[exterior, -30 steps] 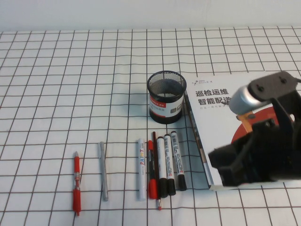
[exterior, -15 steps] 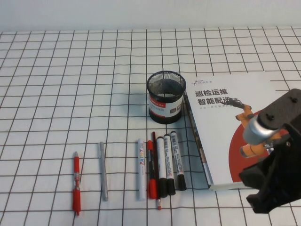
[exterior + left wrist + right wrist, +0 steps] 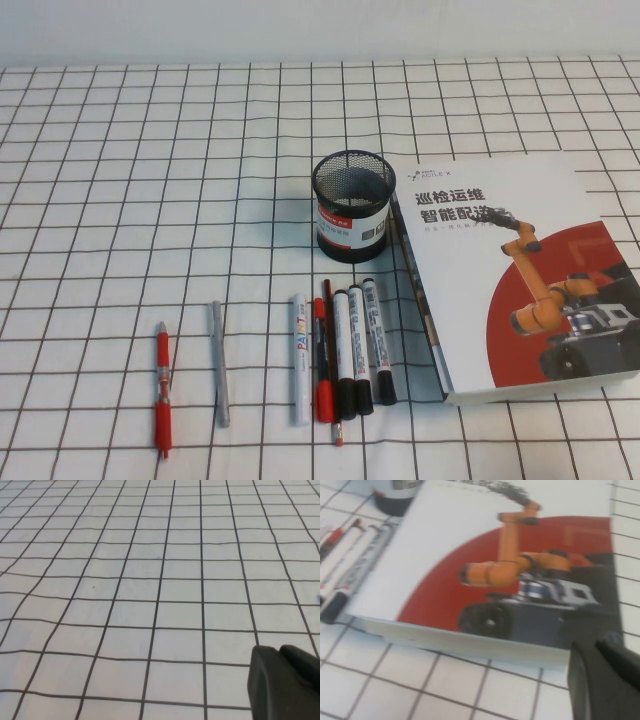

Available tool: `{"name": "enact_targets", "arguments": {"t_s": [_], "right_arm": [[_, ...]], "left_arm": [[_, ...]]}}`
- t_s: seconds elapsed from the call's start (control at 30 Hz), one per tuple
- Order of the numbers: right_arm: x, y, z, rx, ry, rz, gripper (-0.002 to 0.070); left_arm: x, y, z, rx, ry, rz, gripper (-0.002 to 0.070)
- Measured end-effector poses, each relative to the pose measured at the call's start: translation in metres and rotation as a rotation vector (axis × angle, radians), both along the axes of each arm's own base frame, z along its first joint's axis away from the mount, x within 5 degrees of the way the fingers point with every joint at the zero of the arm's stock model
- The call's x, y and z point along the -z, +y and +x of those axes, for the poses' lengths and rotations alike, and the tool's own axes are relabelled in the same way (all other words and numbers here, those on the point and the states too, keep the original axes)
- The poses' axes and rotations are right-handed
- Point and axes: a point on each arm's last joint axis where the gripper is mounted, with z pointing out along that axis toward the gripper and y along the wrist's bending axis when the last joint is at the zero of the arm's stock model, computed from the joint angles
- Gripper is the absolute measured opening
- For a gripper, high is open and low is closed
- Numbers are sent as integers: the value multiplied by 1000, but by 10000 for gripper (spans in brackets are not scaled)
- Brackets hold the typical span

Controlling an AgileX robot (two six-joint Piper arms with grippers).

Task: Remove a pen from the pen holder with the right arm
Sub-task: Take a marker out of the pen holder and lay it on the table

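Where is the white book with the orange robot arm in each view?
High view: book just right of the pen holder; neither gripper shows.
Left wrist: absent; left gripper over the grid cloth.
Right wrist: fills the picture beyond the right gripper.
Shared landmark: black markers beside its edge.

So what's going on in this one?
Nothing is being handled. The mesh pen holder stands beside the book and looks empty; pens and markers lie in a row on the tablecloth. The right pincer, shut, hangs near the book's front edge; the left pincer hovers over the tablecloth.
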Motion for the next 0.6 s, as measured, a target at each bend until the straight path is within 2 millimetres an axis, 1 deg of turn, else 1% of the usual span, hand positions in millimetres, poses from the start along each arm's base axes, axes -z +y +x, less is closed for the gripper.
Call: {"name": "enact_targets", "arguments": {"t_s": [0.17,0.23,0.27,0.43,0.6], "right_arm": [[42,-18,-24,119,-115,38,-15],[52,-22,-30,152,-155,47,-15],[55,-23,-33,168,-175,53,-15],[54,-27,-42,211,-233,88,-15],[58,-28,-45,227,-205,95,-15]], "left_arm": [[0,0,0,0,0,0,-3],[0,0,0,0,0,0,-3],[0,0,0,0,0,0,-3],[0,0,0,0,0,0,-3],[0,0,0,0,0,0,-3]]}}
